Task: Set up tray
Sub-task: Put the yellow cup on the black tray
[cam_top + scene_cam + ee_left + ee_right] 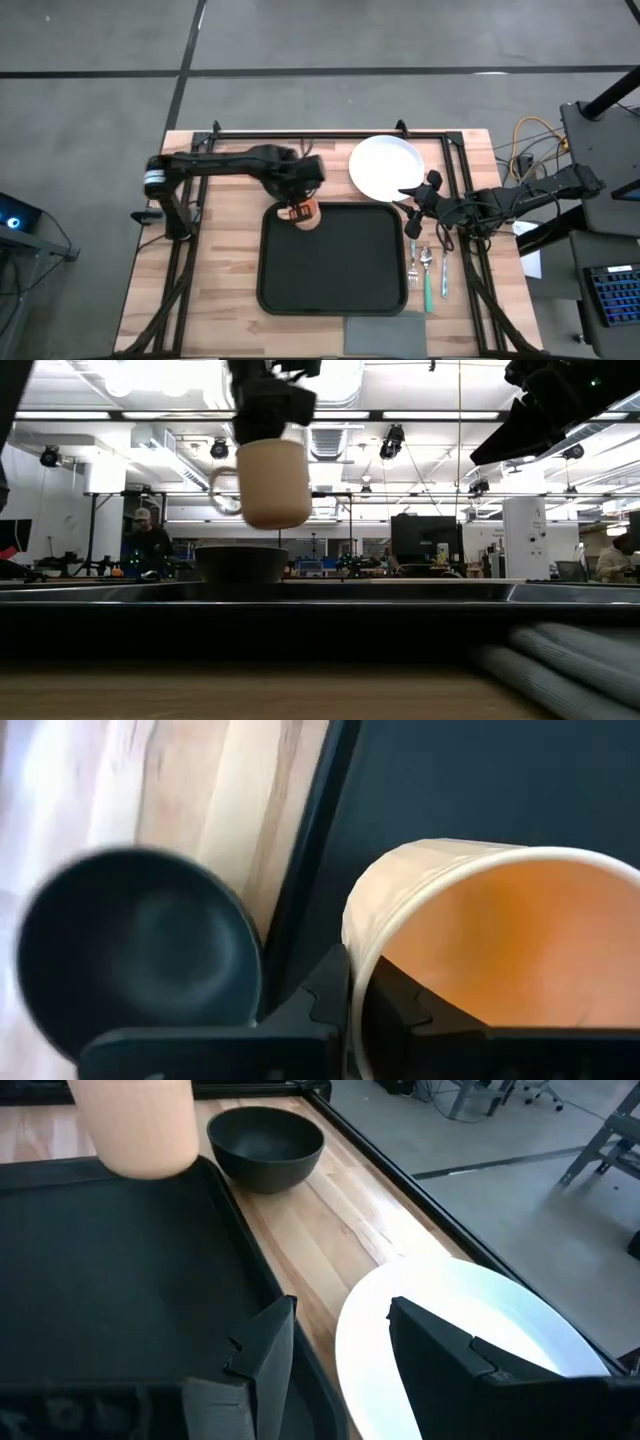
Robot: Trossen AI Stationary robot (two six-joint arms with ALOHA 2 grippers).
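The tray point(335, 262) lies flat at the centre of the wooden table point(225, 300), its bed bare, with the grey napkin point(385, 335) just beside its near edge. The white plate point(386, 166) sits on the table off the tray's far right corner; the right gripper point(335, 1342) hovers at its rim with fingers spread and holding nothing, and a low approach could tip or push the plate toward the cutlery point(428, 270) lying close by. The dark bowl point(265, 1146) stands on the table just outside the tray's far left corner. The left gripper point(352, 1005) is clamped on the wall of a tan mug point(272, 482), held clear above that same corner. Main risk, in my judgement: a release this near the rim could land the mug on the raised edge and topple it, or knock it against the bowl. A pinch on one thin wall may also let the mug swing or slip.
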